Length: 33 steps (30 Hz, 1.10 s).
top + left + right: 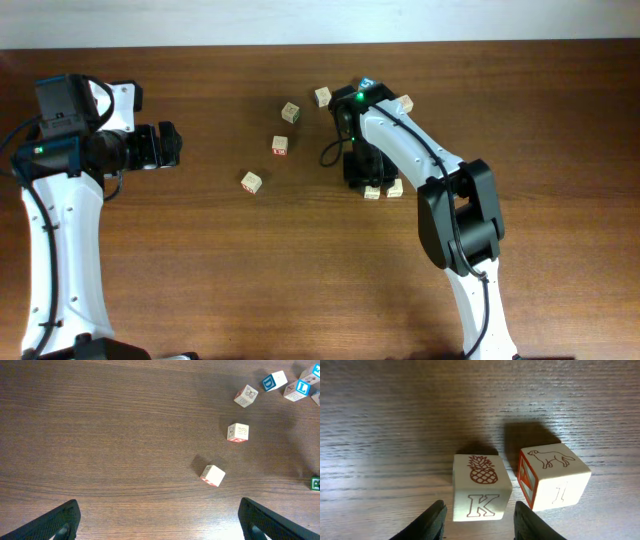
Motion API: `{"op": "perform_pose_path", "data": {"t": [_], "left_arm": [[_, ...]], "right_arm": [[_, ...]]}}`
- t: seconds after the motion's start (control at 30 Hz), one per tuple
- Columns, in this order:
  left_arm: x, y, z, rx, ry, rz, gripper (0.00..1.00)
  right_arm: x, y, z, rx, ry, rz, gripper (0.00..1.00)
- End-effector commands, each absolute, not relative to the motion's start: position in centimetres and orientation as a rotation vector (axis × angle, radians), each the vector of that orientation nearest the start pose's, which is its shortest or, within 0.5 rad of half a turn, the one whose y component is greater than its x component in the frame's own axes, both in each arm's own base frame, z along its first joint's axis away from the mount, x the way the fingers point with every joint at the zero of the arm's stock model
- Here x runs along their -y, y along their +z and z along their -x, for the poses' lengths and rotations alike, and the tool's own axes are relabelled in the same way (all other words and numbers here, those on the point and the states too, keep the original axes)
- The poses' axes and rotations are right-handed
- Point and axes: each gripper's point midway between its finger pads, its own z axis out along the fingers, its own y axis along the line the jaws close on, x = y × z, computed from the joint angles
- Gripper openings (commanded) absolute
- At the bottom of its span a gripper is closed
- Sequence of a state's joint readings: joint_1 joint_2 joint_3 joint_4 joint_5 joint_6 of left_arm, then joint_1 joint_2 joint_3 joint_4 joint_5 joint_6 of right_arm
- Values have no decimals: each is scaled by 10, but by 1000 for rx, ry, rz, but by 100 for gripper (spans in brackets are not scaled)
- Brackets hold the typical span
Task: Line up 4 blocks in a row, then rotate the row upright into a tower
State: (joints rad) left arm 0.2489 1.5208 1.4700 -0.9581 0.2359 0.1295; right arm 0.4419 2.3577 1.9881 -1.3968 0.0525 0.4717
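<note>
Dark, wood-grained table (200, 280) filled every view; clock directions were read from the overhead view, with 12 o'clock at the far edge.

At the 9 o'clock side the left pincer (175, 146) was held above the wood, released, with its jaws spread wide. Three pale blocks with red prints were laid in a slanted row well apart from it. The lowest block (251, 182) was found at about 4 o'clock of that pincer, the middle block (280, 146) at 3 o'clock, and the upper block (290, 112) at 2 o'clock. No two of them were touching. In the left wrist view a blue D block (275, 381) was seen just past the upper block.

Right of centre, the right pincer (480, 522) was brought down close to the table. The K block (482, 492) was set upright between its two fingertips, the K printed on top and a pineapple on an upright side. A thin strip of table was shown on each side of the cube, so the jaws were parted and the block was released rather than clamped. The dog block (555, 477) was placed just beside it at 3 o'clock in the wrist view, outside the jaws. It was turned slightly, with a red-framed side facing the K block and a narrow gap between the two.
</note>
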Motion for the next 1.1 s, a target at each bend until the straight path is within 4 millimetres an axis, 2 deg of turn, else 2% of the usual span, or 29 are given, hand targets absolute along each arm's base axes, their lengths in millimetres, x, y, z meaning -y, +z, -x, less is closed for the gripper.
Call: {"op": "perform_pose_path", "data": {"t": [0.0, 0.07, 0.1, 0.17, 0.2, 0.23, 0.3, 0.33, 0.4, 0.47, 0.6, 0.87, 0.97, 1.07], "left_arm": [[-55, 226, -385, -2528, -171, 72, 99], [-55, 227, -385, -2525, -170, 72, 99], [-55, 227, -386, -2523, -169, 71, 99], [-57, 227, -386, -2524, -159, 75, 99], [-59, 226, -385, -2527, -143, 80, 99], [-62, 226, -385, -2530, -122, 87, 99], [-66, 225, -384, -2535, -93, 97, 99], [-67, 225, -384, -2536, -88, 98, 99], [-69, 224, -382, -2546, -73, 105, 99], [-77, 221, -378, -2565, -7, 134, 99], [-79, 221, -378, -2567, -3, 160, 99], [-79, 221, -378, -2568, -4, 159, 99], [-79, 221, -378, -2567, -4, 159, 99], [-78, 221, -378, -2567, -8, 158, 99]], "right_arm": [[-181, 44, -395, -3223, -111, -55, 46], [-210, 52, -403, -3195, 89, -37, 47], [-241, 55, -408, -3162, 288, 41, 48], [-291, 59, -414, -3057, 483, 163, 49], [-312, 61, -417, -2999, 501, 206, 51], [-323, 59, -417, -2974, 480, 184, 51], [-338, 55, -421, -2909, 369, 34, 52], [-353, 54, -424, -2843, 330, -4, 55], [-374, 54, -424, -2770, 316, -23, 60], [-386, 50, -421, -2743, 322, -68, 63], [-394, 28, -417, -2778, 342, -90, 64], [-403, 15, -409, -2816, 379, -67, 60], [-409, 15, -405, -2815, 394, -51, 63], [-410, 6, -402, -2829, 378, -42, 64]]}}
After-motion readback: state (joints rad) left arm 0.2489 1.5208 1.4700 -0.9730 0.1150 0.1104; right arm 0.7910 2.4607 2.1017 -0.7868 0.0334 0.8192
